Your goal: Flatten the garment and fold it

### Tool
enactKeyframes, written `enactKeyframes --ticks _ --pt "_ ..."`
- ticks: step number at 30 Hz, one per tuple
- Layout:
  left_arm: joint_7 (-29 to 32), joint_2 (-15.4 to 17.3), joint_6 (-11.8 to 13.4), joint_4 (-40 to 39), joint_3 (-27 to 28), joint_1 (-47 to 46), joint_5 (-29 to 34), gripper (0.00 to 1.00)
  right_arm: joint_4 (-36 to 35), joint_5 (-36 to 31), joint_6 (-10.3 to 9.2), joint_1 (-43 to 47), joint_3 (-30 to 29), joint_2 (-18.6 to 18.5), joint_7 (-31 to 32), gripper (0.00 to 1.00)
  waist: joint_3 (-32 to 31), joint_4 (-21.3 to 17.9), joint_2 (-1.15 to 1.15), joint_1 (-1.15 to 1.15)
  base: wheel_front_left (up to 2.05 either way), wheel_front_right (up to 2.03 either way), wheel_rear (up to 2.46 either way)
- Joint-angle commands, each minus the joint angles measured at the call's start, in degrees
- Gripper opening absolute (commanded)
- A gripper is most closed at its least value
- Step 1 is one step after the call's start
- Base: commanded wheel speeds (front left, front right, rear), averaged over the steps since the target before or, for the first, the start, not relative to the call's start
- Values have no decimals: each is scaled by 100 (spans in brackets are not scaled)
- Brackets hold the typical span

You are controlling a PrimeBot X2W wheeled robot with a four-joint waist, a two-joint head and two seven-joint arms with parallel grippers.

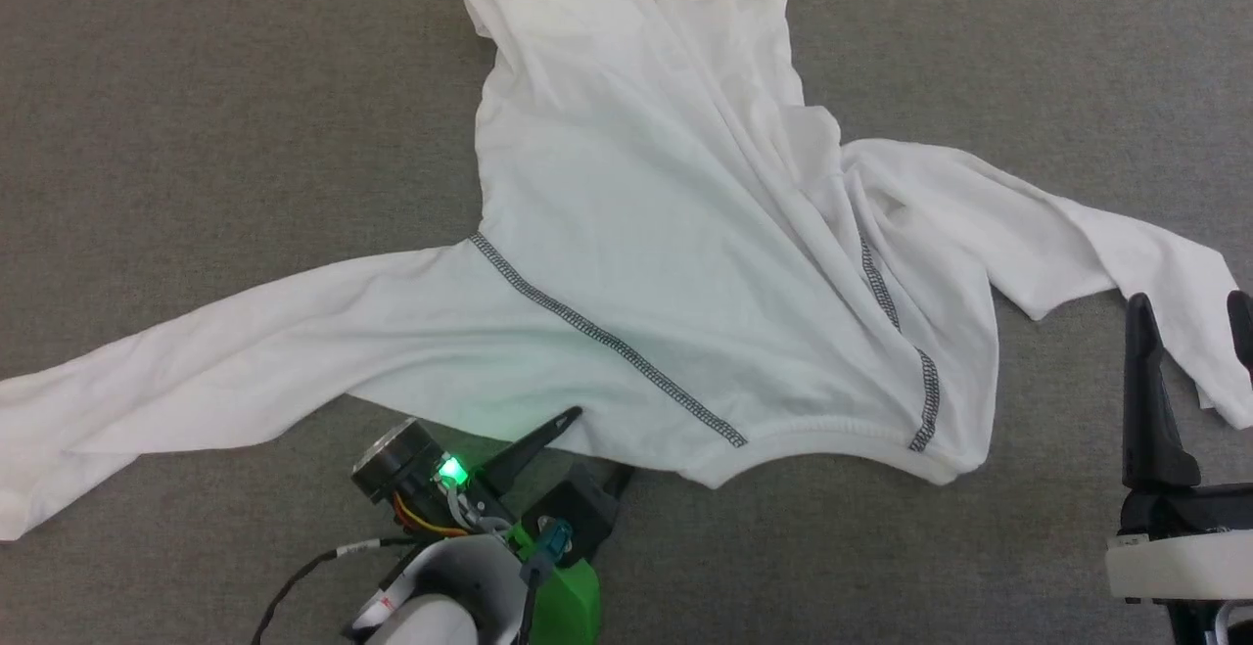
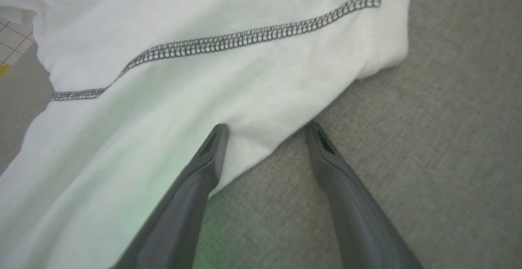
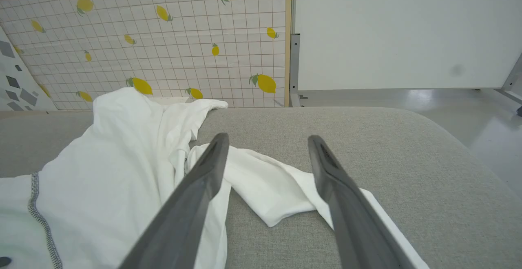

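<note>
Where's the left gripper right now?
The left gripper sits low and left of centre in the head view, at the near edge of the garment. Its open fingers straddle that edge, one over cloth, one over the grey surface.

Grey fabric surface (image 1: 196,136), lemon-print tiled wall (image 3: 163,36), white panel (image 3: 408,28)

The left end effector (image 2: 267,126) and right end effector (image 3: 267,136) each have dark fingers spread wide (tips well apart).

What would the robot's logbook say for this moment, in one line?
garment: spread, creased, unfolded | left gripper: open, at its near edge | right gripper: open, by a sleeve
</note>
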Motion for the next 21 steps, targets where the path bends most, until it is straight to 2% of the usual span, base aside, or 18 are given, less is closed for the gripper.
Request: enactKeyframes --ticks 1,2,3,4,8,12,16,21 --pt "55 16 97 236 57 -103 40 100 16 57 -9 -109 13 11 -39 100 59 -56 0 0 0 0 0" --pt "33 -19 128 296 75 -116 12 100 22 62 -9 -116 18 11 -39 100 67 -66 0 0 0 0 0" --pt "12 -62 156 373 102 -120 -42 83 28 66 -9 -123 27 11 -37 100 75 -78 0 0 0 0 0" --pt "-27 -94 183 415 126 -125 -85 0 31 68 -9 -129 31 11 -35 100 82 -86 0 0 0 0 0" --pt "-346 -274 356 444 399 -61 -481 0 44 76 -9 -139 1 11 -25 100 61 -73 0 0 0 0 0" --pt "-706 -424 432 136 763 205 -1100 0 69 79 -9 -99 -37 11 -12 100 -54 22 0 0 0 0 0" --pt "-817 -267 606 -345 1115 688 -1453 0 89 26 -9 -23 25 11 59 100 -231 231 0 0 0 0 0" --pt "-919 -23 1022 -731 1669 1359 -1719 0 117 -129 -9 99 188 -10 308 100 -382 483 0 0 0 0 0"
